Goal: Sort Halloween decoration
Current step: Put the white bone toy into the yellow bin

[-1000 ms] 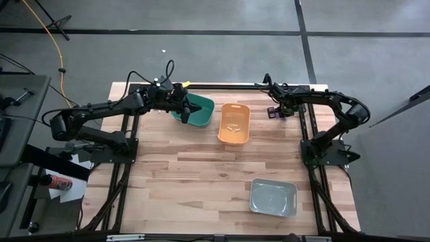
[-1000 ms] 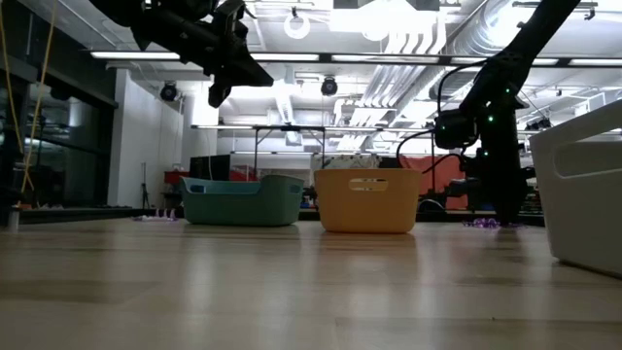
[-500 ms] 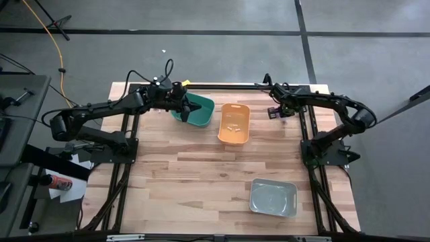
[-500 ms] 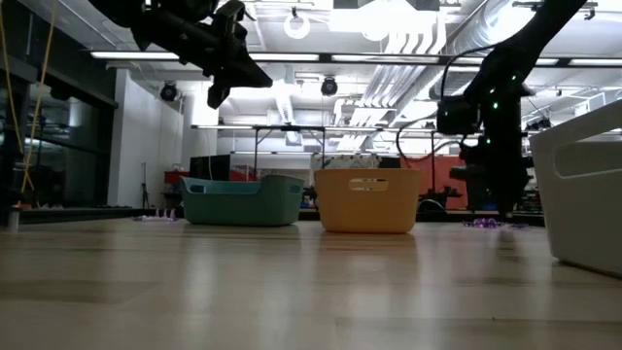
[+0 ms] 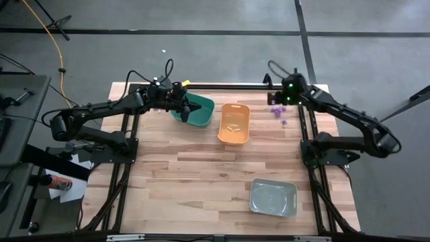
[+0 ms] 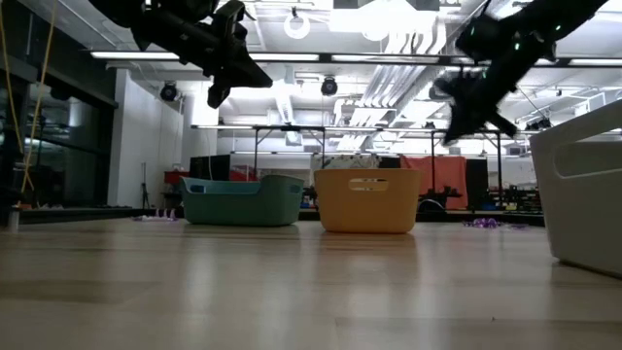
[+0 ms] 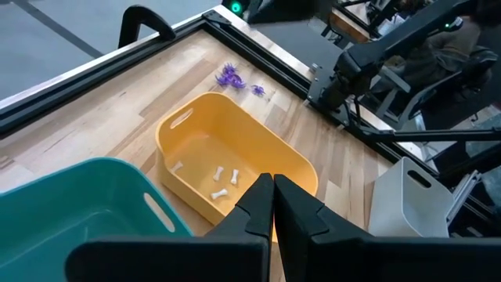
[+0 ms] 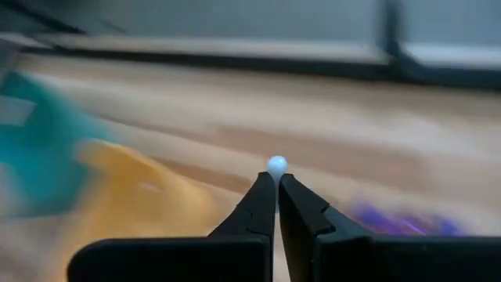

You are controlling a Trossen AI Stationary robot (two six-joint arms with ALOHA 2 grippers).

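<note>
My right gripper (image 8: 276,178) hangs above the table's far right part (image 5: 274,99) and is shut on a tiny whitish round trinket (image 8: 276,165). Loose purple trinkets (image 5: 277,113) of the Halloween decoration lie on the wood below it. My left gripper (image 7: 272,188) is shut with nothing showing between its fingers. It hovers over the green bin (image 5: 199,111). An orange bin (image 5: 234,125) beside the green one holds several whitish trinkets (image 7: 222,177). My right gripper pinches the whitish trinket (image 8: 276,165) between its two fingers. Only the trinket's top shows above their free ends. The fingers slant downward toward the table's left, and the trinket is lifted clear of the table.
A grey bin (image 5: 273,197) stands near the front right; its white wall (image 6: 583,194) fills the low view's right edge. A black frame rail (image 5: 228,86) runs along the table's far edge. Bare wood (image 5: 181,175) lies between the bins and the near edge.
My right gripper has risen from the table beside the purple trinkets and tipped from pointing nearly straight down to slanting forward. It has stayed shut. My left gripper has kept still over the green bin.
</note>
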